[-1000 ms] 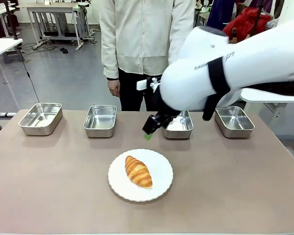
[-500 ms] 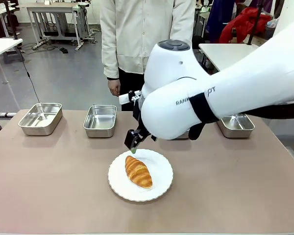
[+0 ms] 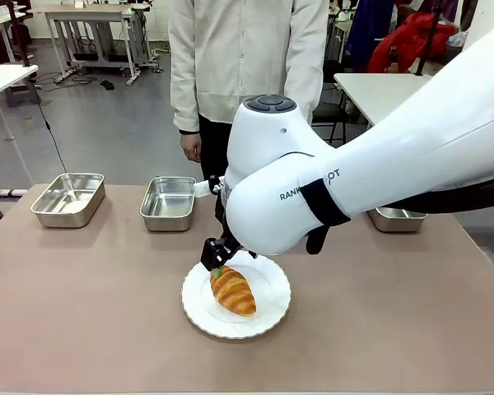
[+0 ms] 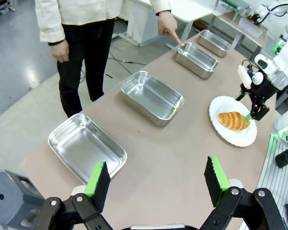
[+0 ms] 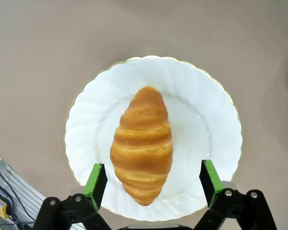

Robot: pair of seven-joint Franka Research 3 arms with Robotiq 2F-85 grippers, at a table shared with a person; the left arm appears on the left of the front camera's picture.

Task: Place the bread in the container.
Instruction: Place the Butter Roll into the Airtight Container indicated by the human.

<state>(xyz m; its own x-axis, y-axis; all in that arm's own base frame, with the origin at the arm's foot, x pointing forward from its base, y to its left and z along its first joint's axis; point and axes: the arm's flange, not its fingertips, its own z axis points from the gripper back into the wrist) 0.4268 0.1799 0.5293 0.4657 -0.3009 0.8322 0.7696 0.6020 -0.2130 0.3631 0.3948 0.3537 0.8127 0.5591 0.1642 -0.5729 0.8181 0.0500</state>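
The bread (image 3: 233, 292), a golden-brown croissant, lies on a round white plate (image 3: 273, 306) near the table's front. My right gripper (image 3: 219, 267) hangs open just above the bread's far end. In the right wrist view the bread (image 5: 141, 143) sits between the green fingertips (image 5: 97, 176) without touching them, on the plate (image 5: 209, 108). The left wrist view shows several steel containers in a row, and a person's finger (image 4: 178, 42) points at one container (image 4: 196, 59). My left gripper (image 4: 157, 182) is open and holds nothing. The bread (image 4: 234, 120) and my right gripper (image 4: 252, 111) show farther off.
Steel pans (image 3: 67, 197) (image 3: 168, 202) (image 3: 395, 218) line the table's far edge; my right arm hides part of that row. The person (image 3: 243, 66) stands behind the far edge. Bare table surface lies left and right of the plate.
My right arm has swung from over the far pans leftward and down to the plate, its open gripper now low over the bread. The bread and plate have not moved.
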